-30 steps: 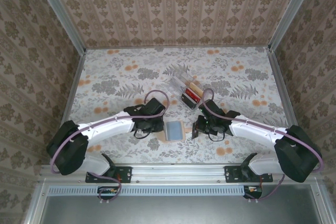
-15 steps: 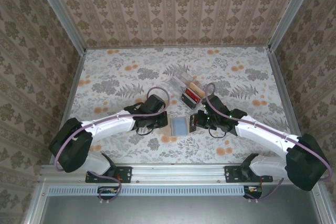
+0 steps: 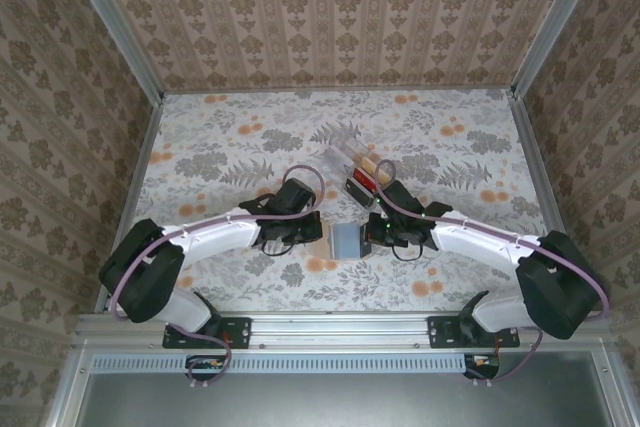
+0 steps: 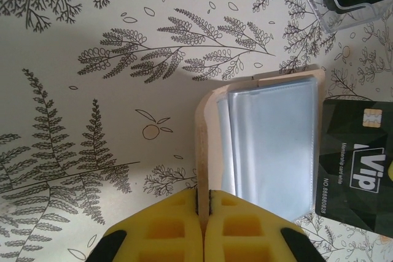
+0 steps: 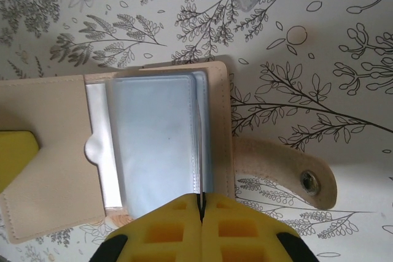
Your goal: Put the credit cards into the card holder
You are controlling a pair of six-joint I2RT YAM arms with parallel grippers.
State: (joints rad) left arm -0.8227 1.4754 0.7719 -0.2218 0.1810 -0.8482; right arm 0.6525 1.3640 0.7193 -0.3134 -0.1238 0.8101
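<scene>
- Credit cards first: the dark grey rectangular plastic card (image 4: 356, 164), with white "ViP" letters on its face, is clamped in the yellow-padded right tool (image 5: 201, 204), whose two sides are pressed together on it.
- In the right wrist view this card shows edge-on, as a thin dark line over the holder's transparent pockets.
- In the left wrist view its printed face lies just beside the right edge of those pockets, touching or almost touching them; I cannot tell which.
- The tan leather-like square card holder (image 3: 345, 240) lies open on the flower-patterned tabletop (image 3: 220, 147), near the front edge, between the two tools.
- Inside it there is a stack of clear bluish plastic sleeves (image 5: 156, 142).
- A rounded tan strap (image 5: 288, 173) with a small metal snap (image 5: 308, 181) lies flat on the tabletop at the holder's right side.
- The left tool (image 4: 204, 204) is closed together on the thin tan cover of the holder, which is seen edge-on between its yellow pads.
- In the top view, the left tool (image 3: 312, 237) touches the holder's left side and the right tool (image 3: 372, 235) is above its right side.
- A clear plastic tray (image 3: 338, 157) stands just behind the holder, apart from it.
- The tray holds a red plastic card (image 3: 366, 184) and an orange-tan plastic card (image 3: 372, 167), standing on edge.
</scene>
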